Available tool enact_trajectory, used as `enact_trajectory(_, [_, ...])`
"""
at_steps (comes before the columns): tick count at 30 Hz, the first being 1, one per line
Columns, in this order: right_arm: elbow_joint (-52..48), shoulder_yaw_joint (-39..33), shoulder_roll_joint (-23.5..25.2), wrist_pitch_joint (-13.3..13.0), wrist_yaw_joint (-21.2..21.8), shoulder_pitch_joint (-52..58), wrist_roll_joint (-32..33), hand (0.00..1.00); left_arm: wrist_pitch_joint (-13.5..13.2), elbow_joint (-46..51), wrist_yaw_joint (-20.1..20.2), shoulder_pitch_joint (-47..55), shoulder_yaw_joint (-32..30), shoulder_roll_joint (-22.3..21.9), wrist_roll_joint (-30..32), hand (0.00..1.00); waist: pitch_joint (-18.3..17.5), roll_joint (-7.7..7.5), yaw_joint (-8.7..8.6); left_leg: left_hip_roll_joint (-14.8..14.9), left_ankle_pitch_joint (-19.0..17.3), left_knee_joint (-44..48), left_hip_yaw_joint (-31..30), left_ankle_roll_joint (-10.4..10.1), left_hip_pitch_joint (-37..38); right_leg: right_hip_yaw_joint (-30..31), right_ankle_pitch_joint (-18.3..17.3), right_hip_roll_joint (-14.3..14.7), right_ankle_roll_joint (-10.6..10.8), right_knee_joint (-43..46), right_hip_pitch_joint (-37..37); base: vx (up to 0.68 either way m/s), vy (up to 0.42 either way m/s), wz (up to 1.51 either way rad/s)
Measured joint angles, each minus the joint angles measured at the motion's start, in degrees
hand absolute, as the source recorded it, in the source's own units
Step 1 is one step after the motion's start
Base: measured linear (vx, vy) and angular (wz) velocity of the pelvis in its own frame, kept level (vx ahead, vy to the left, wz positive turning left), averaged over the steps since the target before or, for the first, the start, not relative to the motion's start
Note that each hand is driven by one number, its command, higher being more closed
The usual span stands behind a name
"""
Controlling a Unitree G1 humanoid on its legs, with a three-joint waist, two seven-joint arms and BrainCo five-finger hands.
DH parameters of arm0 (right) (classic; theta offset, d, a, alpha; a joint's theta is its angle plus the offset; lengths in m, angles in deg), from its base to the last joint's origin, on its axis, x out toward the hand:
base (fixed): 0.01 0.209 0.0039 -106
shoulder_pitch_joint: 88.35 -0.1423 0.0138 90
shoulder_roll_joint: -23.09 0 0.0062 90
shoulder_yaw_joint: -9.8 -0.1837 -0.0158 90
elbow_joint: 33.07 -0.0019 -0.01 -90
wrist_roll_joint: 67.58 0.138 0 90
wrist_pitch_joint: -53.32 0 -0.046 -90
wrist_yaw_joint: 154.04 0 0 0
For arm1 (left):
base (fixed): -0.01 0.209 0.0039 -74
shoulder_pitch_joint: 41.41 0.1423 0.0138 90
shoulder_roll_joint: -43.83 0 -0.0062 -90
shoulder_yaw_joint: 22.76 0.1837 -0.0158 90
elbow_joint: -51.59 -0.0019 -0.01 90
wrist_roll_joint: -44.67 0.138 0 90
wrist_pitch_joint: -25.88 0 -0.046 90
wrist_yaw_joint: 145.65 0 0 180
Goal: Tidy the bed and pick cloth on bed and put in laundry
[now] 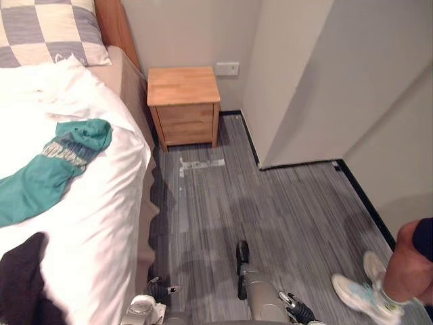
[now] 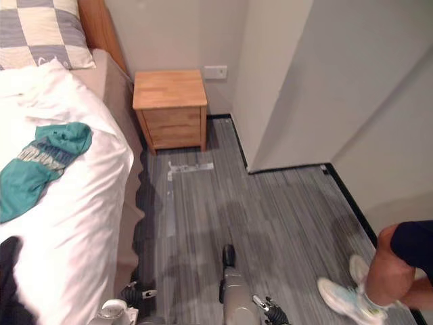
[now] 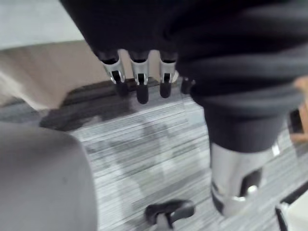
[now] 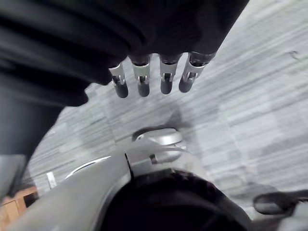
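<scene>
Lying crumpled on the white cover of the bed (image 1: 101, 223) is a teal garment (image 1: 47, 169) with a grey patterned band, about midway along the mattress and near the edge that faces the floor (image 1: 270, 217). A black cloth (image 1: 20, 271) sits further toward the foot of the bed, also on the white cover, apart from the teal one. At the head of the bed rests a checked pillow (image 1: 47, 30) (grey and cream squares). A wooden nightstand (image 1: 184, 101) stands just beside the head of the bed, against the wall. Well away from the bed, across the grey striped floor, a person's leg and white shoe (image 1: 358, 294) show. The left hand (image 3: 139, 72) hangs over the floor with fingers straight and relaxed, holding nothing. The right hand (image 4: 142, 77) likewise hangs above the floor, fingers loose, nothing in it.
</scene>
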Motion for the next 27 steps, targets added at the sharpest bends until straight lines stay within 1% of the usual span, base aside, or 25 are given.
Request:
enact_trajectory(1, [-0.80, 0.01, -0.69, 0.07, -0.01, 0.20, -0.01, 0.00, 0.02, -0.11, -0.29, 0.84, -0.82, -0.61, 0.10, 0.00, -1.17, 1.65, -0.25, 1.82, -0.30, 0.46, -0.73, -0.18, 0.61, -1.95, 0.09, 1.15, -0.50, 2.83, -0.82, 0.69, -0.327, 0.39])
enact_trajectory(2, [-1.16, -0.08, -0.78, 0.19, -0.27, -0.22, -0.19, 0.00, -0.12, -0.08, -0.28, 1.05, -1.95, -1.53, 0.40, 0.00, -1.50, 2.09, 0.20, 2.81, 2.35, 7.66, -1.85, -0.79, -2.81, -3.33, 0.43, 1.48, -4.41, 6.15, -1.49, 0.66, -0.364, 0.48])
enact_trajectory(3, [-0.83, -0.01, -1.90, 0.38, -0.09, -1.50, -0.80, 0.00, -0.47, 0.63, -0.40, 0.88, -3.35, -3.13, 0.38, 0.00, -1.41, 3.48, 0.57, 3.88, 8.10, 19.38, -3.14, -0.79, -9.18, -5.06, -1.87, 2.32, -5.85, 6.79, -0.57, 0.77, -0.462, 0.42])
enact_trajectory(4, [-0.83, -0.02, -2.45, 0.40, -0.02, -1.88, -0.81, 0.00, -0.70, 0.83, -0.24, 0.60, -4.06, -3.71, 0.19, 0.00, -0.84, 4.45, 0.65, 4.66, 12.93, 25.41, -3.22, -0.54, -11.94, -5.57, -3.29, 2.99, -6.43, 6.10, 1.13, 0.61, -0.403, 0.43])
enact_trajectory(5, [-0.43, 0.13, -3.32, 0.40, 0.29, -2.31, -1.24, 0.00, -1.62, 1.19, -0.02, 0.53, -4.49, -4.46, -0.27, 0.00, 0.22, 5.52, 1.17, 6.28, 18.35, 34.42, -3.27, -0.45, -16.00, -6.18, -4.85, 4.40, -7.33, 3.80, 5.76, 0.60, -0.309, 0.35])
enact_trajectory(6, [1.08, 0.00, -3.70, 0.41, 0.28, -2.79, -3.04, 0.00, -2.42, 1.44, 0.79, 0.45, -4.49, -4.79, -0.38, 0.00, 0.49, 6.32, 1.78, 6.53, 15.19, 39.98, -2.14, -0.99, -18.20, -6.81, -6.11, 5.42, -7.76, 1.53, 10.63, 0.55, -0.237, 0.26])
enact_trajectory(7, [1.66, 0.00, -3.77, 0.38, 0.31, -2.87, -3.37, 0.00, -2.74, 1.83, 0.93, 0.48, -4.50, -4.76, -0.34, 0.00, 0.57, 6.17, 2.25, 6.31, 13.51, 40.31, -0.93, -1.61, -18.70, -7.23, -6.54, 5.43, -7.39, 0.59, 13.12, 0.52, -0.228, 0.09])
enact_trajectory(8, [1.72, 0.02, -3.68, -0.04, 0.40, -2.90, -4.01, 0.00, -3.13, 2.58, 1.28, 0.75, -4.43, -4.76, -0.22, 0.00, 0.54, 5.80, 2.88, 5.03, 11.35, 35.71, 3.22, -1.90, -19.41, -7.95, -7.65, 5.10, -7.03, -1.79, 18.06, 0.47, -0.194, 0.08])
enact_trajectory(9, [0.95, 0.09, -3.48, -0.61, 0.51, -3.33, -4.96, 0.00, -3.69, 2.78, 1.96, 0.90, -4.38, -4.75, -0.29, 0.00, 0.45, 5.51, 2.91, 3.65, 10.75, 28.95, 7.16, -1.87, -20.43, -8.50, -8.57, 4.66, -7.11, -3.63, 20.63, 0.42, -0.158, 0.18])
enact_trajectory(10, [-0.24, 0.18, -3.31, -0.90, 0.51, -3.46, -5.23, 0.00, -4.08, 3.36, 2.06, 1.14, -4.01, -4.79, -0.52, 0.00, 0.32, 5.24, 2.94, 2.16, 11.27, 19.24, 12.55, -2.01, -21.40, -9.52, -9.41, 4.12, -7.04, -4.85, 22.14, 0.47, -0.165, 0.29])
enact_trajectory(12, [-2.09, 0.50, -3.26, -0.90, 0.17, -3.02, -5.22, 0.00, -4.13, 3.80, 2.03, 1.33, -2.91, -4.72, -1.09, 0.00, 0.11, 5.47, 2.93, 2.15, 15.34, 6.70, 23.71, -1.41, -22.22, -12.19, -9.99, 4.29, -7.31, -6.81, 23.81, 0.38, -0.102, 0.55])
enact_trajectory(13, [-3.60, 0.56, -2.98, -0.88, -0.17, -2.77, -4.99, 0.00, -4.11, 4.02, 2.03, 1.36, -1.76, -4.54, -1.36, 0.00, -0.05, 5.41, 2.93, 2.87, 18.10, 0.94, 36.75, 1.74, -22.81, -15.85, -10.94, 4.92, -7.09, -8.38, 25.84, 0.43, -0.050, 1.06])
enact_trajectory(14, [-4.20, 0.84, -2.92, -0.85, -0.34, -2.61, -4.99, 0.00, -4.09, 4.10, 2.06, 1.37, -1.30, -4.46, -1.43, 0.00, -0.18, 5.15, 2.86, 2.83, 18.45, -0.57, 42.17, 2.85, -22.88, -18.01, -11.75, 5.38, -6.21, -8.98, 27.20, 0.46, -0.041, 1.24])
enact_trajectory(15, [-4.61, 1.40, -2.92, -0.87, -0.44, -2.62, -4.99, 0.00, -3.97, 4.21, 2.07, 1.34, -0.70, -4.43, -1.56, 0.00, -0.31, 4.95, 2.75, 2.68, 18.73, -1.39, 44.43, 3.36, -22.98, -19.41, -12.43, 5.85, -5.53, -9.21, 28.48, 0.51, -0.024, 1.13])
enact_trajectory(16, [-5.23, 2.56, -3.15, -0.94, -0.52, -3.02, -5.05, 0.00, -3.74, 5.01, 2.09, 1.33, -0.26, -4.38, -2.21, 0.00, -0.52, 4.62, 3.00, 2.13, 18.26, -2.07, 45.36, 4.75, -23.23, -21.39, -15.07, 6.14, -4.27, -7.18, 28.58, 0.50, 0.000, 0.93])
enact_trajectory(17, [-6.04, 3.08, -3.06, -1.02, -0.44, -3.82, -5.08, 0.00, -3.45, 5.25, 2.06, 1.47, 0.10, -4.25, -2.60, 0.00, -0.97, 3.94, 3.70, 1.87, 18.20, -2.14, 44.92, 9.31, -23.22, -22.97, -19.11, 4.83, -3.39, -2.09, 27.10, 0.58, 0.018, 0.91])
enact_trajectory(18, [-6.89, 4.57, -3.03, -1.29, -0.13, -5.23, -5.12, 0.00, -2.65, 5.41, 2.12, 1.41, 0.45, -3.42, -2.59, 0.00, -1.64, 2.94, 3.64, 0.73, 18.77, -2.16, 44.83, 11.86, -23.10, -24.08, -23.18, 1.78, -0.45, 7.03, 24.38, 0.54, 0.053, 0.70])
enact_trajectory(19, [-8.50, 5.16, -3.12, -1.65, 0.56, -6.62, -4.96, 0.00, -2.42, 5.28, 1.91, 1.36, 0.45, -3.19, -2.66, 0.00, -1.67, 2.33, 3.66, -1.00, 18.36, -3.36, 42.92, 12.24, -22.31, -22.69, -23.29, -3.20, 0.02, 24.86, 17.76, 0.43, 0.061, 0.70])
enact_trajectory(20, [-9.98, 5.12, -2.99, -2.18, 0.79, -6.89, -4.91, 0.00, -2.27, 4.97, 1.79, 1.37, 0.50, -2.99, -2.94, 0.00, -1.59, 2.19, 3.34, -1.90, 18.20, -4.02, 41.19, 12.22, -21.35, -21.49, -21.34, -5.80, -0.57, 34.02, 13.88, 0.43, 0.068, 1.09])
enact_trajectory(21, [-11.91, 5.18, -2.12, -2.96, 1.05, -6.75, -4.91, 0.00, -2.04, 4.54, 1.66, 1.42, 0.99, -2.53, -3.52, 0.00, -1.61, 1.86, 2.72, -2.80, 17.75, -4.33, 37.23, 11.67, -19.49, -19.31, -20.96, -7.39, -1.14, 40.97, 11.39, 0.37, 0.024, 1.27])
enact_trajectory(22, [-12.86, 5.40, -1.64, -3.03, 1.10, -6.12, -4.89, 0.00, -2.01, 4.48, 1.59, 1.54, 1.39, -2.44, -3.75, 0.00, -1.58, 1.80, 2.62, -3.04, 17.67, -4.69, 35.36, 11.50, -18.09, -18.66, -21.30, -7.55, -1.24, 41.64, 11.36, 0.50, -0.030, 1.80])
enact_trajectory(23, [-15.19, 6.52, -0.95, -3.30, 0.94, -4.84, -4.63, 0.00, -2.30, 4.58, 1.62, 2.18, 1.81, -1.94, -4.18, 0.00, -1.56, 1.83, 2.61, -3.32, 17.58, -5.71, 30.97, 11.19, -15.25, -17.23, -21.76, -6.90, -1.37, 40.07, 11.69, 0.59, -0.148, 2.12])
enact_trajectory(24, [-19.98, 7.67, -0.27, -3.53, 0.46, -3.28, -4.25, 0.00, -2.66, 4.57, 1.61, 2.70, 1.74, -1.23, -4.69, 0.00, -1.57, 1.83, 2.21, -3.26, 17.83, -7.75, 24.91, 10.28, -12.35, -14.11, -21.75, -5.32, -1.35, 34.65, 11.27, 0.56, -0.186, 2.35])
enact_trajectory(26, [-26.18, 7.56, 0.57, -3.84, -1.94, -1.24, -2.73, 0.00, -2.95, 4.41, 1.76, 2.85, 1.73, -0.21, -4.59, 0.00, -1.71, 1.57, 1.58, -2.82, 18.35, -9.44, 17.27, 8.45, -10.67, -7.73, -21.48, -2.66, -0.89, 24.99, 9.92, 0.34, -0.214, 2.25])
enact_trajectory(27, [-29.79, 6.52, 1.18, -3.88, -3.94, -0.24, -2.51, 0.00, -2.99, 3.64, 1.74, 2.94, 1.69, 0.79, -4.58, 0.00, -1.92, 1.33, 1.23, -2.45, 17.97, -10.02, 12.09, 7.23, -10.61, -0.66, -20.01, -0.71, 0.75, 17.18, 8.71, 0.25, -0.247, 2.05])
